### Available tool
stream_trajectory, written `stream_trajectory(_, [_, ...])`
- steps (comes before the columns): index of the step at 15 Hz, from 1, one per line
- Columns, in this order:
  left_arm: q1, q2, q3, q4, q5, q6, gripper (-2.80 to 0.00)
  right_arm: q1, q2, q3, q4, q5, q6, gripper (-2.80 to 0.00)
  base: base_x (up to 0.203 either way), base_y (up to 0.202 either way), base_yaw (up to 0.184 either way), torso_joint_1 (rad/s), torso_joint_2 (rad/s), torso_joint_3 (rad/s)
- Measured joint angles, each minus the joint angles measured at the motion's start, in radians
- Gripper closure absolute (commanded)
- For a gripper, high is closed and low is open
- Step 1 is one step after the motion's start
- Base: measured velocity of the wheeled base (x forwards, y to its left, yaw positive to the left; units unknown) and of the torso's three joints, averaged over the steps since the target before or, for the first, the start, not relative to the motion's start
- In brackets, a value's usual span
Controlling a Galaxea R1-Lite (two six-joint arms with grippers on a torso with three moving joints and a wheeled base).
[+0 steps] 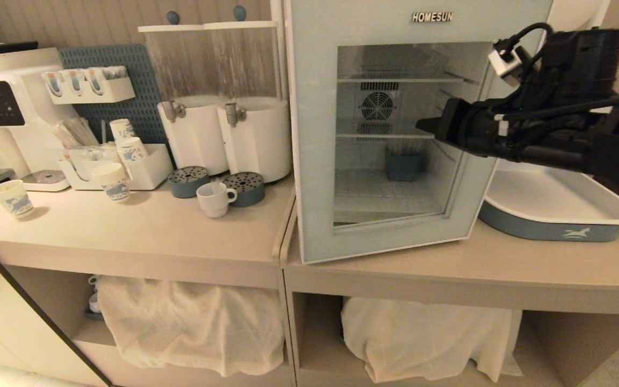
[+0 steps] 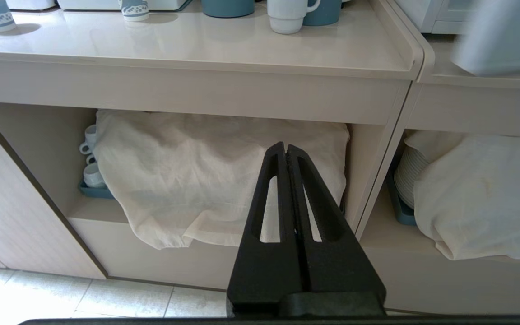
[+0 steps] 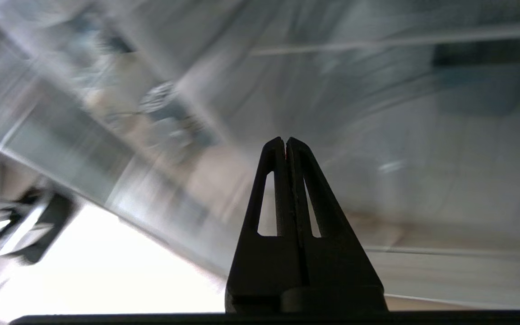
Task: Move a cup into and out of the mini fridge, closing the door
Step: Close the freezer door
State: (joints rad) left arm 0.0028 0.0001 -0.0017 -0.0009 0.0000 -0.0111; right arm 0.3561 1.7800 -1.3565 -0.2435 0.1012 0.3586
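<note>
With fingers pressed together and empty, the right gripper [image 1: 422, 126] hangs before the door [image 1: 315, 161] of the mini fridge [image 1: 352, 21], risking a glancing slip off the glass, while the cup [image 1: 214, 200] waits on the counter left of the fridge

Counter [image 1: 143, 231] bears cup [image 1: 214, 199], mini fridge [image 1: 315, 161], tray [image 1: 551, 212].

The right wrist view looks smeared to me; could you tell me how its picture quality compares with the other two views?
Right wrist view: streaked with motion blur, only the shut black right end effector sharp. Left wrist view: crisp, evenly lit, with the shut left end effector. Head view: warm and dim, with reflections on the white boxy mini fridge's glass door.
</note>
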Motion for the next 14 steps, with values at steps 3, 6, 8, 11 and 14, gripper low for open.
stream_trajectory(3, [0.000,0.000,0.000,0.000,0.000,0.000,0.00,-0.027,0.109,-0.079,0.006,-0.042,-0.020,0.00,0.000,0.000,0.000,0.000,0.00,0.000])
stream_trajectory(6, [-0.001,0.000,0.000,0.000,0.000,-0.002,0.00,-0.052,0.158,-0.095,0.008,-0.045,-0.026,0.00,0.000,0.000,0.000,0.000,0.00,0.000])
stream_trajectory(8, [0.001,0.000,0.000,0.000,0.000,-0.001,0.00,-0.065,0.159,-0.078,0.007,-0.047,-0.026,0.00,0.000,0.000,0.000,0.000,0.00,0.000])
stream_trajectory(11, [0.000,0.000,0.000,0.000,0.000,-0.001,0.00,-0.079,0.107,-0.007,0.001,-0.062,-0.026,0.00,0.000,0.000,0.000,0.000,0.00,0.000])
stream_trajectory(14, [0.000,0.000,0.000,0.000,0.000,-0.001,0.00,-0.101,-0.025,0.106,0.012,-0.082,-0.023,0.00,0.000,0.000,0.000,0.000,0.00,0.000])
